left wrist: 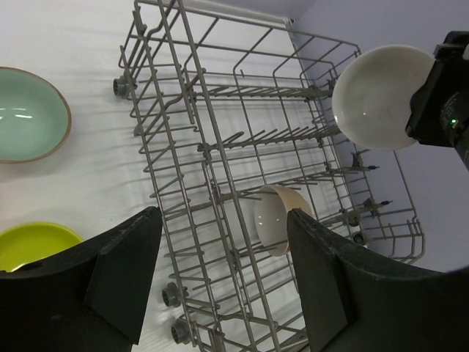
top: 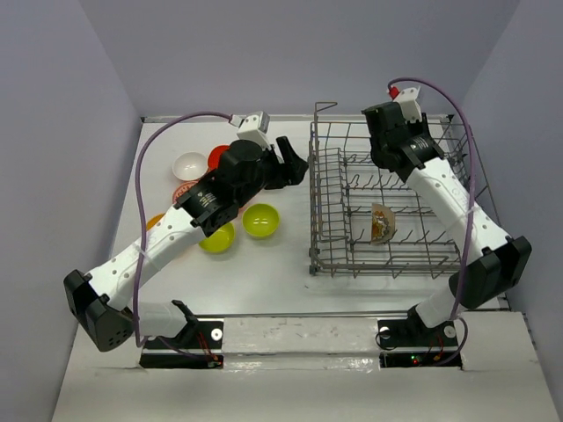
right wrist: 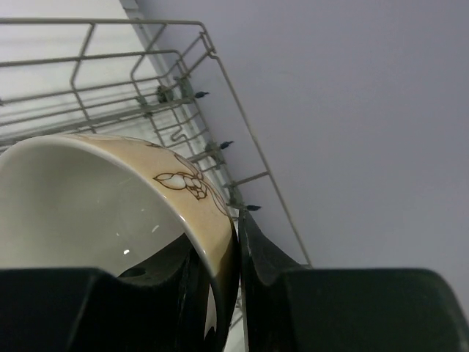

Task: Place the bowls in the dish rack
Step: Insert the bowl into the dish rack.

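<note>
The grey wire dish rack (top: pixel 330 189) stands on the right half of the table. One cream bowl (top: pixel 383 221) leans on edge among its tines and also shows in the left wrist view (left wrist: pixel 270 218). My right gripper (right wrist: pixel 236 249) is shut on the rim of a cream bowl with a brown flower pattern (right wrist: pixel 110 198), held above the rack's far right end (left wrist: pixel 374 95). My left gripper (left wrist: pixel 223 271) hangs open and empty just left of the rack (left wrist: pixel 220 132). Loose bowls lie on the left: lime green (top: pixel 261 220), yellow-green (top: pixel 217 239), white (top: pixel 189 164), red (top: pixel 217 156).
A pale teal bowl (left wrist: pixel 26 114) and a lime bowl (left wrist: pixel 33 246) lie on the table left of the rack. The left arm (top: pixel 211 198) reaches over the bowl cluster. Grey walls close in the table at the back and sides.
</note>
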`<state>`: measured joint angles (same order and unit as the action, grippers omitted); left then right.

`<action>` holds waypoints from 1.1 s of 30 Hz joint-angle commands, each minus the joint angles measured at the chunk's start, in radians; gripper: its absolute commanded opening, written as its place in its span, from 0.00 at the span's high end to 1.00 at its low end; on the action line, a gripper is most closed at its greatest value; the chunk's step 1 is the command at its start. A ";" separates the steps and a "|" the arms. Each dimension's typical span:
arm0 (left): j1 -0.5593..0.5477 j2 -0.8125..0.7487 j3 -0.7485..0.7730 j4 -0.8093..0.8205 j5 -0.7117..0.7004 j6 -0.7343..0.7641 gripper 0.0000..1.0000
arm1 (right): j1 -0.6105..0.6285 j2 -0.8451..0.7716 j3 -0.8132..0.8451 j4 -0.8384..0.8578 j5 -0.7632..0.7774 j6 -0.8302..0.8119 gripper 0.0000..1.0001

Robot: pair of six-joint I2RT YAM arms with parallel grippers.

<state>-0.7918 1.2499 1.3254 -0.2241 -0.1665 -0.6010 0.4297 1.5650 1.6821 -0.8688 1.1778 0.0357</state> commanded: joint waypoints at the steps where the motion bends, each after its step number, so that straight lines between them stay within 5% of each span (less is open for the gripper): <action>1: 0.000 0.003 -0.035 0.100 0.073 0.023 0.23 | 0.000 -0.144 -0.103 0.147 0.169 -0.144 0.99; 5: 0.000 -0.018 -0.089 0.137 0.073 0.021 0.23 | 0.000 -0.238 -0.323 0.339 0.285 -0.351 0.99; 19: 0.000 -0.073 -0.222 0.213 0.104 0.024 0.23 | 0.000 -0.286 -0.528 0.343 0.361 -0.427 0.99; 28: 0.000 -0.072 -0.244 0.216 0.111 0.026 0.23 | 0.076 -0.217 -0.480 0.048 0.290 -0.160 0.99; 33: 0.000 -0.069 -0.252 0.216 0.110 0.027 0.23 | 0.087 -0.198 -0.501 0.034 0.299 -0.160 0.99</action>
<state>-0.7918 1.2072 1.0866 -0.0490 -0.0715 -0.5941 0.5121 1.3697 1.1439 -0.7845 1.4105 -0.1772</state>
